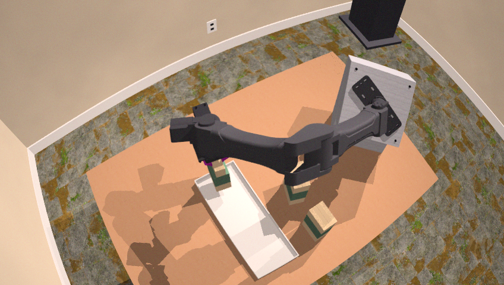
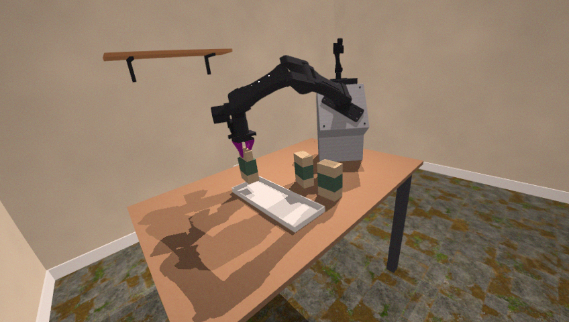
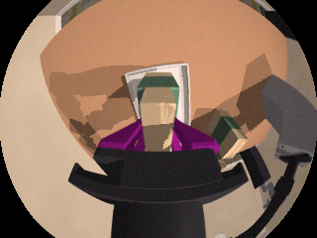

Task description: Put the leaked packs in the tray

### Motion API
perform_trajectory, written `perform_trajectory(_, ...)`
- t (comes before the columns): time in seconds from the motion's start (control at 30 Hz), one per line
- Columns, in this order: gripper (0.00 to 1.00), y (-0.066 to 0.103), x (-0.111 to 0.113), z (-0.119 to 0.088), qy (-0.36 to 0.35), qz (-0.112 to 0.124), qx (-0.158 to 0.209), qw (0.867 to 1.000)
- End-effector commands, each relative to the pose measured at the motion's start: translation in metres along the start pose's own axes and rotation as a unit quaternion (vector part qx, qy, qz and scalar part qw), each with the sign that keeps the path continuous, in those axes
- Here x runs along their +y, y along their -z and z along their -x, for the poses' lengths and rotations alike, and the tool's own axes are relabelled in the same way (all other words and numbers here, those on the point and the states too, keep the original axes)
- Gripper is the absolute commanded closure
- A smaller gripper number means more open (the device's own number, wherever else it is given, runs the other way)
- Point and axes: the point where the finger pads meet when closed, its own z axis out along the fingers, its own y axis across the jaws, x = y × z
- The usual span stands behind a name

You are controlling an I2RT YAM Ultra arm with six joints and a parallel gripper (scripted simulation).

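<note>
My gripper (image 1: 218,162) (image 2: 244,148) (image 3: 158,119) with purple fingers is shut on the top of a tan coffee pack with a green band (image 1: 220,178) (image 2: 248,168) (image 3: 158,107). The pack hangs upright over the far end of the white tray (image 1: 247,218) (image 2: 279,203) (image 3: 184,93); I cannot tell whether its base touches the tray floor. A second pack (image 1: 296,193) (image 2: 304,169) stands on the table beside the tray, partly hidden by the arm in the top view. A third pack (image 1: 319,220) (image 2: 329,179) (image 3: 228,134) stands nearer the table's front edge.
The orange table (image 1: 148,190) (image 2: 239,247) carries the grey robot base (image 1: 396,91) (image 2: 341,135) at its back. The arm (image 1: 268,144) spans above the second pack. A wooden shelf (image 2: 167,54) hangs on the wall.
</note>
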Motion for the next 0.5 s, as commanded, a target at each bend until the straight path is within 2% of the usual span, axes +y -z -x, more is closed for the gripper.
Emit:
perform_trajectory(0.0, 0.74, 0.015, 0.009, 0.007, -0.006, 0.011, -0.014, 1.000)
perform_trajectory(0.13, 0.74, 0.012, 0.010, 0.009, -0.002, 0.014, -0.015, 1.000)
perform_trajectory(0.23, 0.74, 0.001, 0.010, 0.007, 0.004, 0.011, -0.012, 1.000)
perform_trajectory(0.3, 0.74, -0.008, -0.003, 0.011, -0.012, 0.000, -0.009, 1.000)
perform_trajectory(0.4, 0.74, -0.007, 0.000, 0.012, -0.012, 0.007, -0.013, 1.000)
perform_trajectory(0.47, 0.74, -0.015, -0.003, 0.016, -0.017, 0.004, -0.012, 1.000)
